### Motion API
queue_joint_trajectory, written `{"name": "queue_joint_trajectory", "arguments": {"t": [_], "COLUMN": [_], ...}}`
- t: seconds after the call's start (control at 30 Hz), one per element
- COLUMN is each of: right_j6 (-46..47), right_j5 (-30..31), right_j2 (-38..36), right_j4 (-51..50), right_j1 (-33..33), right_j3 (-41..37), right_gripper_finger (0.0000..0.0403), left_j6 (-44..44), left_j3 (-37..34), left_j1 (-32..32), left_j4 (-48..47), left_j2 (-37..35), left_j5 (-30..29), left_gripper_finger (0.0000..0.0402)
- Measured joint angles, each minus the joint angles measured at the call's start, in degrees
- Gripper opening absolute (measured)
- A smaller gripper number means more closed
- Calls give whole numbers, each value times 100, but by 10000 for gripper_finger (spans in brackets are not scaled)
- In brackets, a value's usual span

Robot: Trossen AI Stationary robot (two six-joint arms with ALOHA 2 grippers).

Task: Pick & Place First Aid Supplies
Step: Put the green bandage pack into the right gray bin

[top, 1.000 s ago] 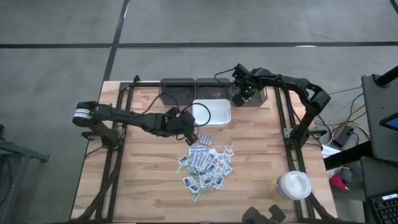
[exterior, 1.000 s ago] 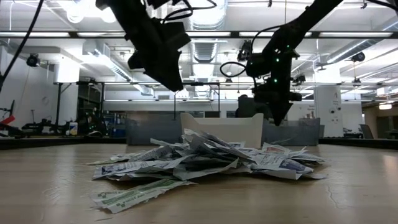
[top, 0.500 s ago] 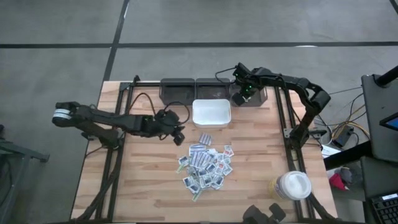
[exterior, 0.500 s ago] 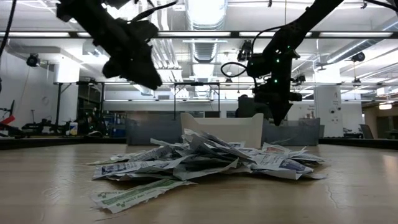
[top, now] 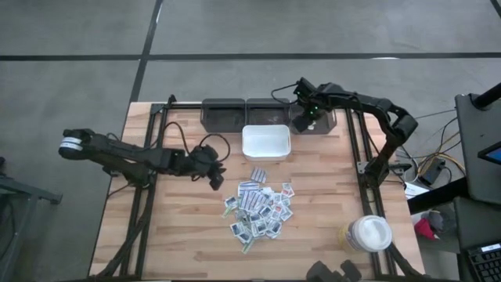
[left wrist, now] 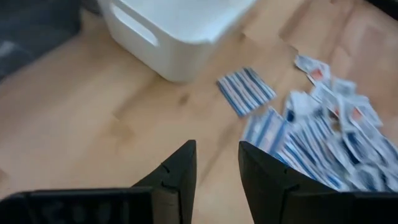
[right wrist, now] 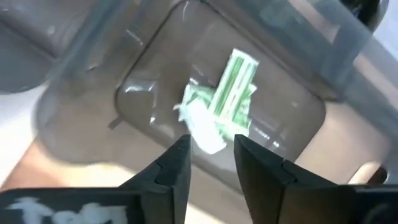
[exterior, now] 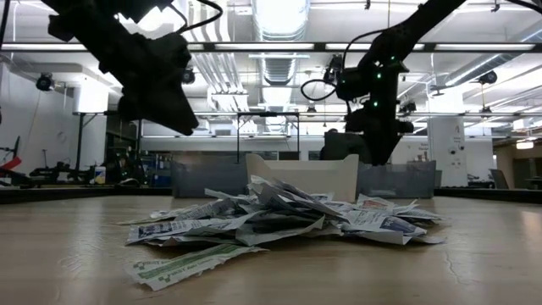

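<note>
My right claw [right wrist: 211, 158] hung parted over a grey bin [right wrist: 124, 74] holding green-striped packets [right wrist: 227, 93]; my left claw [left wrist: 216, 165], parted, hovered near the pile [left wrist: 323, 149]. No print was legible.

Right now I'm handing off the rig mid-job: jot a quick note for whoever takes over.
Right gripper: jaws open, empty, over the rightmost grey bin at the table's back edge.
Left gripper: jaws open, empty, above bare wood left of the pile, near the white tray.
Done: green-striped packets lie in that bin.
Left: the pile of first aid packets mid-table still needs sorting; one blue-striped packet lies apart between pile and tray. Contents of the other bins cannot be seen.
</note>
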Motion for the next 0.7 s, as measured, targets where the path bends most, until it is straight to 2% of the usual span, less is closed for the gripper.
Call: {"name": "queue_joint_trajectory", "arguments": {"t": [0.13, 0.37, 0.7], "right_j6": [-40, -198, -120], "right_j5": [-383, -425, -425], "right_j2": [-266, -1160, -2900], "right_j4": [-126, 249, 1288], "right_j1": [136, 596, 1228], "right_j3": [1, -202, -918], "right_gripper_finger": [131, 127, 108], "left_j6": [-94, -465, -1864], "left_j3": [5, 120, 330], "left_j1": [-124, -559, -1321], "left_j4": [11, 87, 65], "left_j2": [111, 428, 1277], "left_j5": [320, 566, 1117], "left_gripper_finger": [117, 117, 116]}}
